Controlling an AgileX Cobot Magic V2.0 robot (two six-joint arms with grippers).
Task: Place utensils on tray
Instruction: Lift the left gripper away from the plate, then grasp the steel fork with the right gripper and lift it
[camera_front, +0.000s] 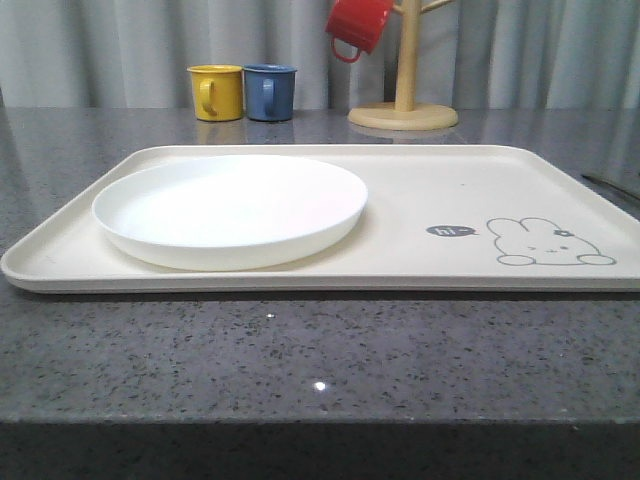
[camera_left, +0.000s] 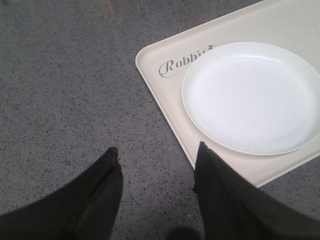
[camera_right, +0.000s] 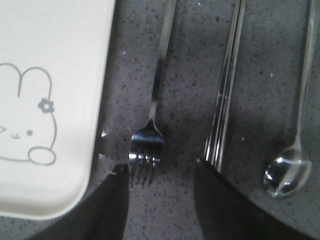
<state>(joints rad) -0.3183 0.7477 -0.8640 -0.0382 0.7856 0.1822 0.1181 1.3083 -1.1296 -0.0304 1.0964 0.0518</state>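
The cream tray (camera_front: 440, 185) with its grey rabbit drawing lies across the table; its edge (camera_right: 97, 75) and its "Rabbit" corner (camera_left: 150, 65) appear in the wrist views. Beside the tray, on the dark counter, lie three silver utensils side by side: a fork (camera_right: 152, 100), a pair of chopsticks (camera_right: 225, 95) and a spoon (camera_right: 295, 140). My right gripper (camera_right: 160, 170) is open, hovering over the fork's tines, one finger near the tray's corner, the other over the chopsticks' ends. My left gripper (camera_left: 157, 152) is open over bare counter beside the tray's corner.
A round white plate (camera_front: 230, 208) fills the tray's left half. Behind the tray stand a yellow mug (camera_front: 217, 92) and a blue mug (camera_front: 270, 92). A wooden mug tree (camera_front: 404, 95) holds a red mug (camera_front: 357, 25). The tray's right half is bare.
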